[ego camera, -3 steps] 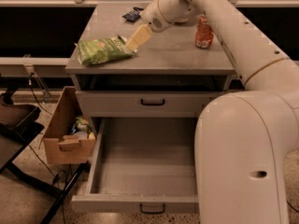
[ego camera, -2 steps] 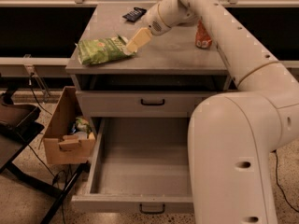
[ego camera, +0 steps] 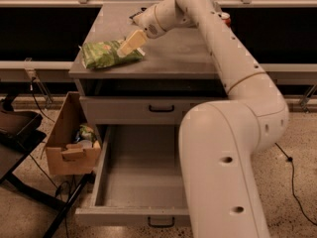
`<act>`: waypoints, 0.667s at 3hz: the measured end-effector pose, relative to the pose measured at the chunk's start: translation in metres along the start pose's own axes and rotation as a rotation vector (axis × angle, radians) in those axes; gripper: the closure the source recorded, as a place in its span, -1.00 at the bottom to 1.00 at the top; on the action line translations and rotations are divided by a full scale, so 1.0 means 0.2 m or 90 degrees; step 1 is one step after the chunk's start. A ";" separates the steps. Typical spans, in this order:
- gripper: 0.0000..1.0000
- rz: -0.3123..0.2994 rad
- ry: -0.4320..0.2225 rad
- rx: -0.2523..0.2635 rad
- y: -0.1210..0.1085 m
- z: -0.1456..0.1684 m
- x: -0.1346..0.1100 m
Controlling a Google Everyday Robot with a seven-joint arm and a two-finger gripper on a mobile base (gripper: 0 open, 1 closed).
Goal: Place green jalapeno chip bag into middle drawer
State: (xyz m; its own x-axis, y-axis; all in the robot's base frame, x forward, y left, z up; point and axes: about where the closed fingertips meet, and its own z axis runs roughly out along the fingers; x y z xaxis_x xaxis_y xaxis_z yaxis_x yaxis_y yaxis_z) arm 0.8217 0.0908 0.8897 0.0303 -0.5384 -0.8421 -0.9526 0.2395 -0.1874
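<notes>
The green jalapeno chip bag [ego camera: 105,53] lies crinkled on the grey cabinet top [ego camera: 173,53], near its front left corner. My gripper [ego camera: 132,43] reaches in from the right and sits at the bag's right end, touching or just above it. The middle drawer in view is pulled out below, a deep grey tray with nothing in it and a black pull handle [ego camera: 161,222]. My arm's large white body [ego camera: 223,152] covers the drawer's right part.
A shut drawer [ego camera: 161,110] with the same front sits just above the open one. A red can [ego camera: 226,18] shows behind my arm at the back right of the top. An open cardboard box [ego camera: 69,145] with items stands left of the cabinet. A dark stand [ego camera: 20,133] is at far left.
My gripper has moved left and forward along the cabinet top, to the bag's right end. The bag has not moved. The drawer stays open.
</notes>
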 end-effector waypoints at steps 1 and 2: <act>-1.00 0.011 0.023 -0.039 0.05 0.19 0.04; -0.95 0.010 0.055 -0.067 0.12 0.29 0.03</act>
State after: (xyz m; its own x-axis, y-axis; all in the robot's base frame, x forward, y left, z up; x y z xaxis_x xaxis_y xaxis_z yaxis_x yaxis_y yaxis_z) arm 0.8165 0.1413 0.8513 -0.0067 -0.6043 -0.7967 -0.9794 0.1646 -0.1166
